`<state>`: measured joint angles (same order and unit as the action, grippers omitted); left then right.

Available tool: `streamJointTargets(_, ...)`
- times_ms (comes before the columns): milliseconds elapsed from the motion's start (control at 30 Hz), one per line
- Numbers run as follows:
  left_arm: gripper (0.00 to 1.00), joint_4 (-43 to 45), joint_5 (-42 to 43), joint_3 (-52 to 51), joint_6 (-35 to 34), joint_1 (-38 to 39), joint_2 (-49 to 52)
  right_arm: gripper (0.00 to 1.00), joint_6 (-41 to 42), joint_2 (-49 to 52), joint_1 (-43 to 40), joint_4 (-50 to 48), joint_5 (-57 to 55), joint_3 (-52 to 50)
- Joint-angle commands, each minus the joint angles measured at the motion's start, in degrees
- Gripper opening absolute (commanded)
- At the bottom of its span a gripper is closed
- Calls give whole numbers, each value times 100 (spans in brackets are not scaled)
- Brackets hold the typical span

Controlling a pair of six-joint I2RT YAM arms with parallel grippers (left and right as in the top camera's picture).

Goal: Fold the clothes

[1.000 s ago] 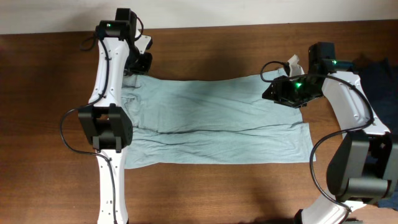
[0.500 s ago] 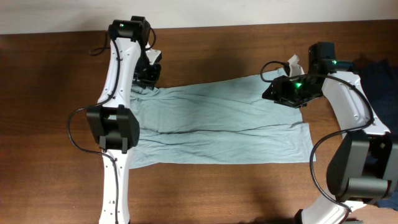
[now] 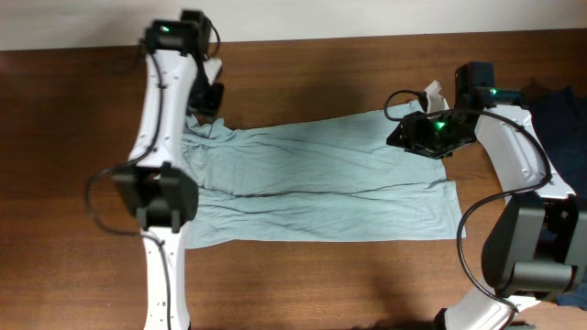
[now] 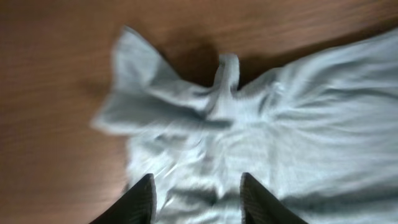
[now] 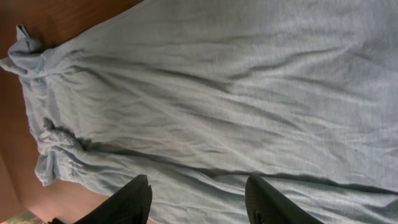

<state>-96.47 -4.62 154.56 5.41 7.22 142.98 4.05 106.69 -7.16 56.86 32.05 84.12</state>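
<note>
As wrist shows (overhead too), T-shirt (image 4: 280, 124) puckers.

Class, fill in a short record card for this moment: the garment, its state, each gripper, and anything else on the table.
garment: pale blue T-shirt, laid out on the table, wrinkled
sleeve: bunched up near the left gripper
left gripper: open, above the bunched end, holding nothing
right gripper: open, above the shirt, holding nothing
other: dark cloth at the right edge of the overhead view
</note>
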Motion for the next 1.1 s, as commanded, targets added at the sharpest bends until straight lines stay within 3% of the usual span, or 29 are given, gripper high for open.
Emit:
streamJointTargets(0,58,-26,-83,-592,199,-208,-1652,54,-68,-70,-37,39,31,59)
streamJointTargets(167,65,551,232,-2516,605,-835,-2533,54,-66,-70,-37,63,33,59)
streamJointTargets(233,68,1379,1340,-3279,1585,-1202,-2494,54,-66,-70,-37,63,33,59)
streamJointTargets(300,70,2096,1860,-3790,2184,-1410,-2439,54,-66,-70,-37,63,33,59)
streamJointTargets(500,70,3062,1862,-4089,3453,-1513,-1825,54,-63,-70,-37,61,31,59)
streamJointTargets(700,68,4170,1860,-4089,3543,-1488,-1147,54,-63,-70,-37,61,31,59)
streamJointTargets(1067,62,5195,1812,-4089,3545,-1161,-435,54,-63,-68,-37,109,31,59)
